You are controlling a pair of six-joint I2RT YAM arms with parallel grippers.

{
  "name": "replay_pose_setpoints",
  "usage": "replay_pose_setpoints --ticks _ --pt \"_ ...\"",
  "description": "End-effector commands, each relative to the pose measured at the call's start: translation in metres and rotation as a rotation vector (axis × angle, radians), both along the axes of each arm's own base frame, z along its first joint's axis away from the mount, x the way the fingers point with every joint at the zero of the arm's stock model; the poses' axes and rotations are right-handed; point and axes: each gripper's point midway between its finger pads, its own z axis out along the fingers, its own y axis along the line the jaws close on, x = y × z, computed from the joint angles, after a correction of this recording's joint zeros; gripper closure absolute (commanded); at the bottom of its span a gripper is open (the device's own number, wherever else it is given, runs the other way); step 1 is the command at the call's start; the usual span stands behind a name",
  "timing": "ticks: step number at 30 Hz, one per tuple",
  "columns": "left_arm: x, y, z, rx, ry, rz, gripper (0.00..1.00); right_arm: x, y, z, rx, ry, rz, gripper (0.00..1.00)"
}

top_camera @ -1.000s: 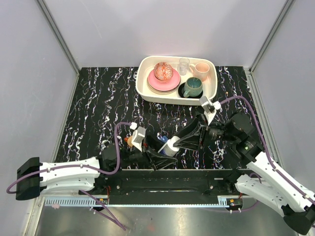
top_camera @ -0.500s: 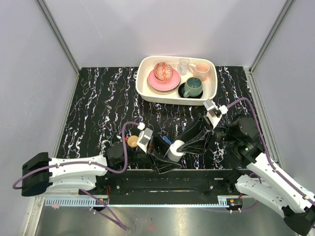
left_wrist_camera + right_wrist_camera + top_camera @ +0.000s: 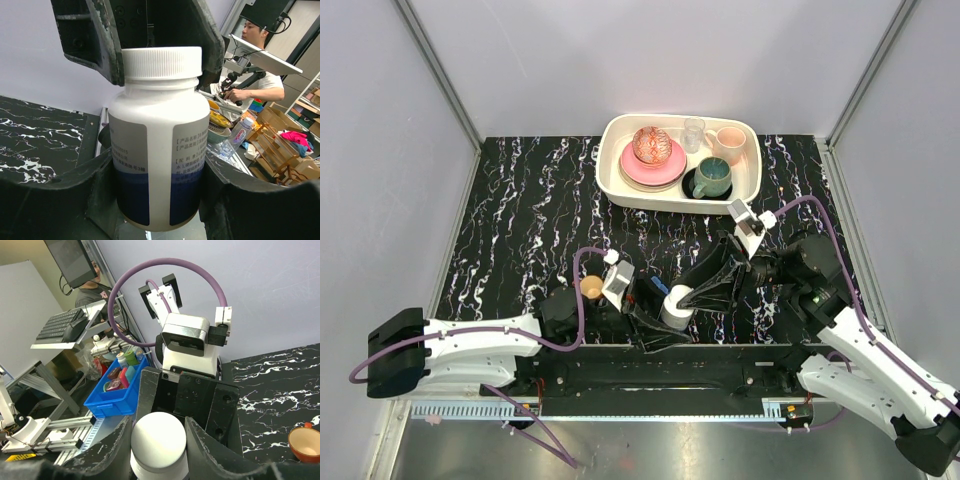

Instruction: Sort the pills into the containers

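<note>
Where the white bottle (image 3: 675, 306) is: between both grippers.
Left gripper (image 3: 663, 320): pinching the bottle's body.
Right gripper (image 3: 159, 440): pinching the white cap (image 3: 161, 62).
Orange cup (image 3: 590, 288): near the bottle, on its left.
Blue pill box (image 3: 658, 286): just behind the bottle.

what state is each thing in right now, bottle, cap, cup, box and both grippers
white pill bottle, upright, held between the two grippers
bottle cap, on the bottle
left gripper, shut on the bottle's body
right gripper, shut on the cap
orange cup, upright, looks empty
blue pill box, mostly hidden, lid unclear
teal mug, upright in white tray
</note>
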Motion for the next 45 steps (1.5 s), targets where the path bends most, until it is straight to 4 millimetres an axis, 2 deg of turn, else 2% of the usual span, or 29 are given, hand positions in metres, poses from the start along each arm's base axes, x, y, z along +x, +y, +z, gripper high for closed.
replay_pose_setpoints --ticks 1,2,3,6,10,26,39,45 --pt "-0.005 0.004 0.016 -0.049 -0.036 -0.024 1.0 -0.009 -0.004 0.019 0.042 -0.062 0.028 0.85" --pt "-0.006 0.004 0.016 -0.05 -0.037 -0.027 1.0 -0.008 -0.004 0.017 0.031 -0.052 0.024 0.73" --pt "-0.006 0.005 0.017 -0.053 -0.04 -0.026 1.0 -0.008 -0.004 0.016 0.027 -0.053 0.017 0.52" --pt "-0.006 0.006 0.019 -0.059 -0.043 -0.024 1.0 -0.003 -0.004 0.013 0.016 -0.05 -0.021 0.33" --pt "-0.007 0.008 0.021 -0.064 -0.051 -0.025 1.0 0.001 -0.006 0.009 0.009 -0.044 -0.062 0.25" --pt "-0.008 0.012 0.025 -0.068 -0.066 -0.021 1.0 0.016 -0.007 -0.01 -0.051 -0.006 -0.165 0.22" --pt "-0.009 0.017 0.026 -0.074 -0.07 -0.015 1.0 0.013 -0.011 -0.021 -0.067 0.005 -0.179 0.21" --pt "-0.008 0.017 0.026 -0.075 -0.069 -0.011 1.0 0.012 -0.014 -0.02 -0.069 -0.013 -0.189 0.21"
